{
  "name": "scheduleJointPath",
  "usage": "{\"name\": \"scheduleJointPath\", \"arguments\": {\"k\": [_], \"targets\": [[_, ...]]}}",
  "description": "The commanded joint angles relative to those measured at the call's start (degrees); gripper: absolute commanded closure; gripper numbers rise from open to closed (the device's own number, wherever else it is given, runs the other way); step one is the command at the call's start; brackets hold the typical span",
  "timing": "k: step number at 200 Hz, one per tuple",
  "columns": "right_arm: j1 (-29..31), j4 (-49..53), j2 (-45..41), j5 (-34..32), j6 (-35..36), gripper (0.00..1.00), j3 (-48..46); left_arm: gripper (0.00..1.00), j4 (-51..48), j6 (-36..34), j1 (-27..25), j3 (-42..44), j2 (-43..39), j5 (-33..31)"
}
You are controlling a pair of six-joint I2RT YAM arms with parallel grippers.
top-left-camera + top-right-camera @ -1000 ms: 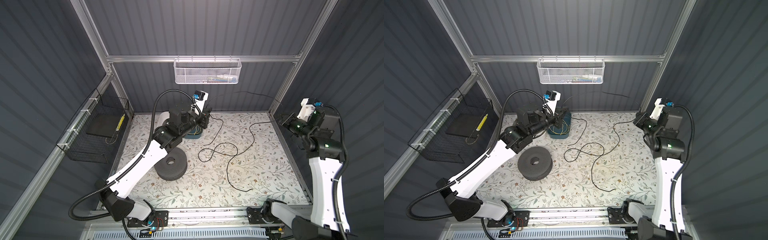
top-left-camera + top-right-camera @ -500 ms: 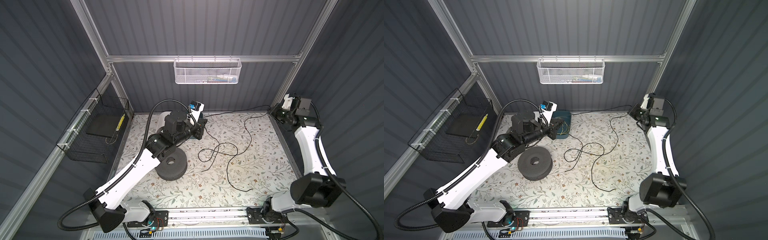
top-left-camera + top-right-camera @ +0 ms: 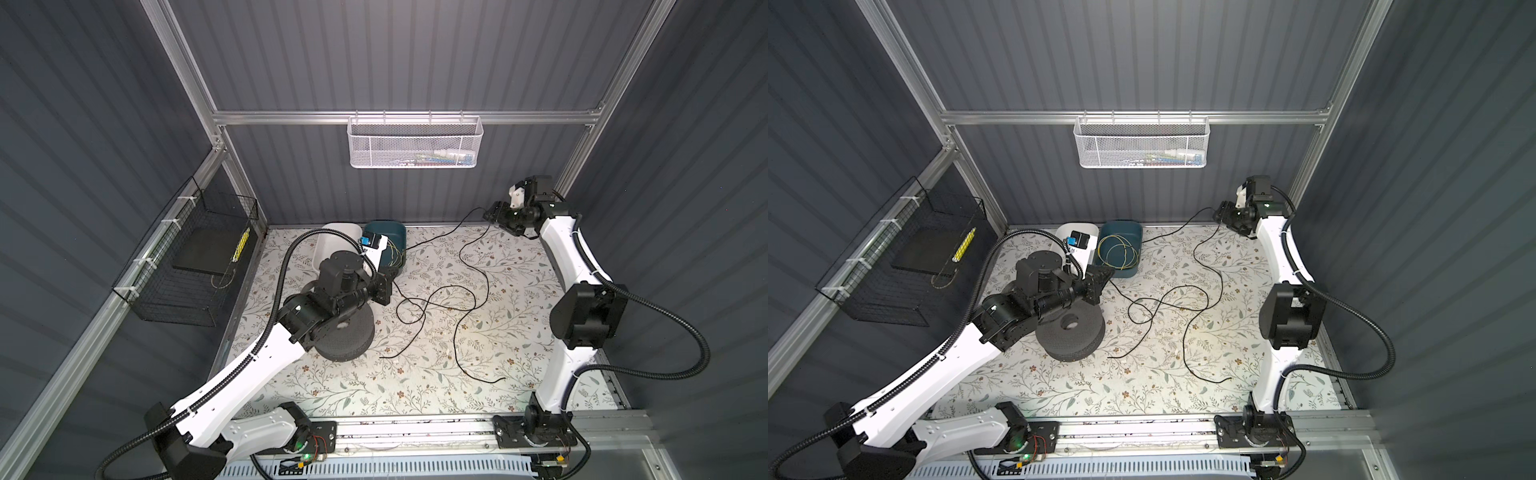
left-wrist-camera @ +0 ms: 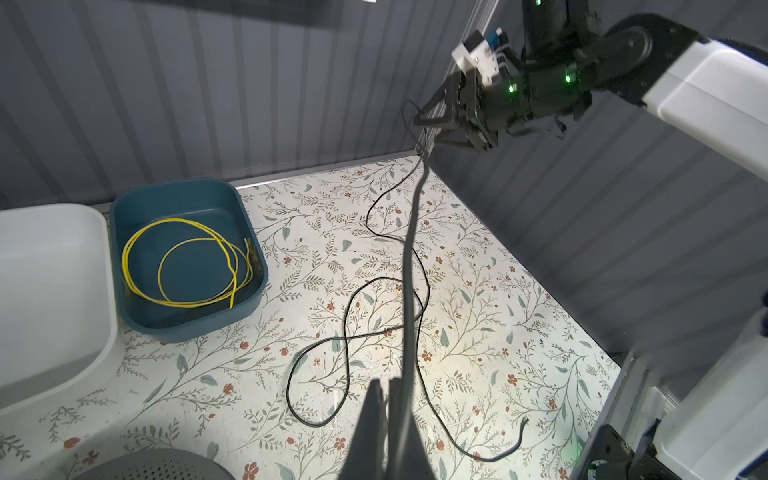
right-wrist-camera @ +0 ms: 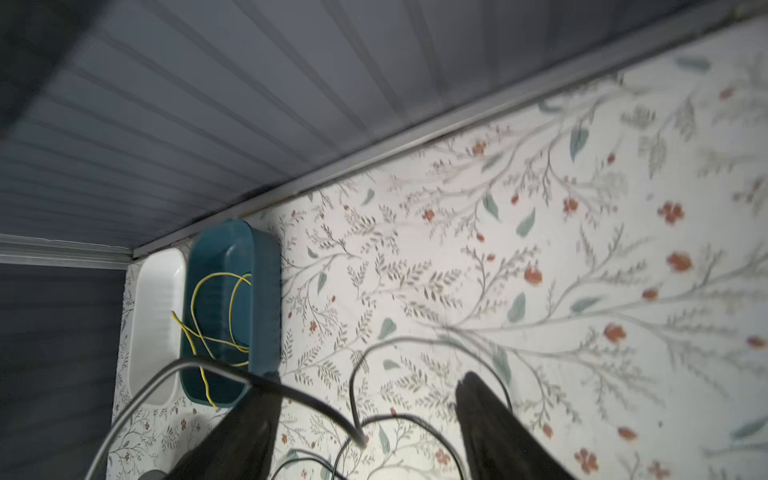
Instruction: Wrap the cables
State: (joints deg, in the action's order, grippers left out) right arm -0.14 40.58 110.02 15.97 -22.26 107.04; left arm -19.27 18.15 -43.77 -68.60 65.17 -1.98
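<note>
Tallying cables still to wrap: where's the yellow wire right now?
In the left wrist view, the yellow wire lies coiled inside the teal bin, beside the white bin at the table's back edge, left of centre.

white arms (image 3: 249, 365), black joints (image 3: 586, 316), ribbed hoses (image 3: 282, 274)

Bright mat (image 3: 353, 386), dim walls (image 3: 374, 62), blurred right wrist view
</note>
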Motion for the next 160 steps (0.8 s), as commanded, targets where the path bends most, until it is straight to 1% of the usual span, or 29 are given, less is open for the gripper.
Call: {"name": "scheduleJointPath", "arguments": {"k": [1,22,34,49,68,85,97,117,122,141,160], "targets": [[0.6,0.1,-11.7,-6.2,0.5,0.27,-10.9,1.0,1.5,3.8,0.2,0.3,1.2,-4.9],[0.7,-1.3,-19.2,-8.2,0.6,0.26,-22.8,1.0,1.2,5.1,0.3,-0.4,3.4,-8.1],[0.7,-0.9,-22.5,-8.5,0.9,0.25,-27.6,1.0,0.9,5.9,0.3,-1.0,4.8,-9.2],[1.2,-0.9,-25.6,-7.6,1.0,0.25,-33.3,1.0,0.1,6.7,0.4,-1.9,7.0,-10.3],[3.2,-2.3,-28.3,-5.5,-0.1,0.28,-40.3,1.0,0.3,7.9,0.7,-2.0,8.7,-12.5],[6.8,-3.6,-29.2,-5.0,-0.9,0.36,-45.8,1.0,2.2,8.0,1.3,-1.6,8.4,-12.8],[10.0,-4.0,-29.3,-6.2,-1.6,0.41,-49.0,1.0,2.1,7.0,1.6,-3.0,8.2,-13.6],[13.0,-7.3,-28.6,-5.8,-4.0,0.62,-53.8,1.0,0.6,4.8,2.0,-6.0,8.4,-14.2],[13.6,-8.1,-28.3,-6.0,-4.6,0.65,-54.5,1.0,0.6,4.4,2.1,-6.5,8.4,-14.1],[15.8,-9.3,-26.3,-6.8,-5.0,0.66,-54.6,1.0,-0.3,3.4,2.4,-7.9,8.4,-14.0],[17.6,-10.1,-22.9,-7.3,-5.2,0.64,-53.3,1.0,-0.8,3.0,2.7,-8.4,8.1,-13.8]]}}
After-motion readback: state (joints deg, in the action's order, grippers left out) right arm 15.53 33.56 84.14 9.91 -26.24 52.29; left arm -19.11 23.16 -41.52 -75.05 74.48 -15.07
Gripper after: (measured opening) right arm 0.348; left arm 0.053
